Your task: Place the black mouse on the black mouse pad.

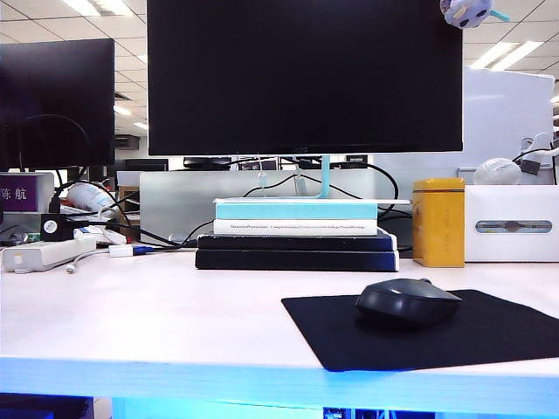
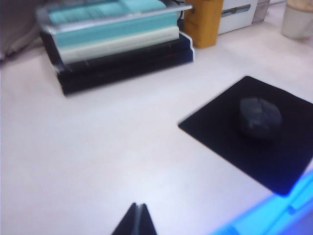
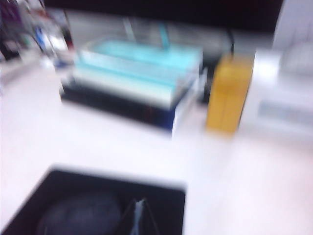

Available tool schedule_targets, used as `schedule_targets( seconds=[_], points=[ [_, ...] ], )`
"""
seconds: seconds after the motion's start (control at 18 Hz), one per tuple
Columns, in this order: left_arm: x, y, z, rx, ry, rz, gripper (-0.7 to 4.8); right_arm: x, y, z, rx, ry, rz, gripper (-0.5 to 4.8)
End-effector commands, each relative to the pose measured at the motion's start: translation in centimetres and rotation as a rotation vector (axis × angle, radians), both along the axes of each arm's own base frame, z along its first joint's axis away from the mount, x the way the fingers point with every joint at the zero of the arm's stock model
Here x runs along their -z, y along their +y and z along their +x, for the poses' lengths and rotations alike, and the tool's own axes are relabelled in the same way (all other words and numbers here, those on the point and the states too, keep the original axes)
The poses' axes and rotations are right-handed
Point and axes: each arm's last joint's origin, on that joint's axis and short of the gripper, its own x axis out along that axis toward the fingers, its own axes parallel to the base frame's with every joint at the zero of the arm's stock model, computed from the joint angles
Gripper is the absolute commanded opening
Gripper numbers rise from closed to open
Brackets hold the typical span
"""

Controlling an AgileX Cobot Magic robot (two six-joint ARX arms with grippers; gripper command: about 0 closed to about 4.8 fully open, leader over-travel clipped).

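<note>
The black mouse [image 1: 407, 301] rests on the black mouse pad [image 1: 327, 327] at the front right of the white desk. Neither arm shows in the exterior view. In the left wrist view my left gripper [image 2: 138, 205] is nearly shut, its tips close together over bare desk, well apart from the mouse [image 2: 259, 116] and the pad [image 2: 220, 129]. The right wrist view is blurred. There my right gripper [image 3: 140, 200] hangs shut and empty high up, well short of the pad [image 3: 166, 196] and the mouse [image 3: 80, 215].
A stack of books [image 1: 295, 237] lies behind the pad under a large monitor [image 1: 304, 78]. A yellow tin [image 1: 438, 221] and a white box [image 1: 511, 223] stand at the back right. A power strip [image 1: 44, 254] with cables sits at the back left.
</note>
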Motion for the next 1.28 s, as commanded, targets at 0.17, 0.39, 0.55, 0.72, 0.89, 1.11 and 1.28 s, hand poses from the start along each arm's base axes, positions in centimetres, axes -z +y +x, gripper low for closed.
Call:
schedule_targets(
  seconds=[0.17,0.39,0.55,0.72,0.89,1.11,1.28],
  points=[
    [3.8,-0.2,-0.1,0.057,0.079,-0.006,-0.06,4.9,0.1,0.9,0.051,0.104,0.017,-0.01],
    [5.2,-0.2,-0.1,0.055,0.098,0.021,-0.06,7.6,0.1,0.9,0.051,0.177,0.006,-0.01],
    [6.4,-0.1,-0.2,0.054,0.125,0.043,-0.06,8.6,0.1,0.9,0.05,0.215,-0.003,-0.01],
    [7.6,0.1,-0.4,0.052,0.151,0.066,-0.06,8.6,0.0,0.9,0.057,0.217,-0.005,-0.01],
    [7.7,0.1,-0.4,0.037,0.158,0.073,-0.05,8.6,0.1,0.9,0.056,0.213,-0.004,-0.01],
    [7.7,0.1,-0.4,0.038,0.158,0.072,-0.05,8.6,0.1,0.9,0.053,0.21,-0.002,-0.01],
    [7.7,0.1,-0.4,0.038,0.158,0.073,-0.05,8.6,0.1,0.9,0.053,0.21,-0.003,-0.01]
  ],
)
